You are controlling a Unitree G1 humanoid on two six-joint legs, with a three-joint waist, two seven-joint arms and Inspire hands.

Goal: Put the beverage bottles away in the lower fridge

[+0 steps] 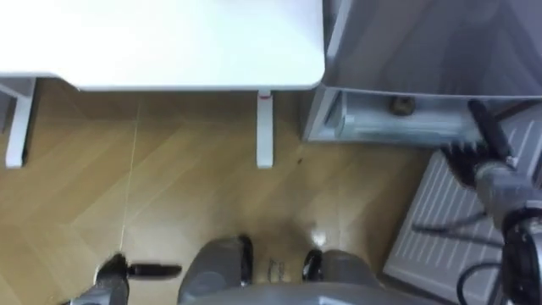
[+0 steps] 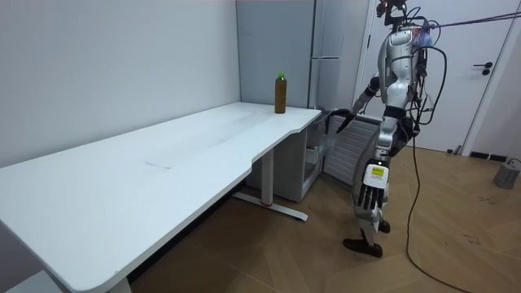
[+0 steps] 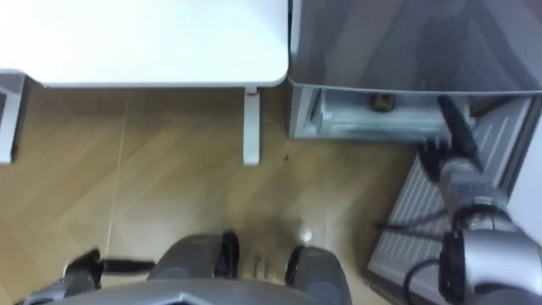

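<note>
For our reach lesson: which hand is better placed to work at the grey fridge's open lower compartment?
Right. The right hand is raised beside the grey fridge's open lower compartment; the left hand hangs low beside its leg.

My right robot hand (image 1: 484, 151) has black fingers on a silver-grey wrist, and my left robot hand (image 1: 118, 273) is the same black and grey. The bench (image 1: 169, 42) is plain white. The floor (image 1: 169, 186) is tan wood laid in a herringbone pattern. The fridge (image 1: 423, 42) is grey, its open door (image 1: 440, 212) white and ribbed inside. The bottle (image 2: 280, 94) is amber-brown with a green cap.
</note>
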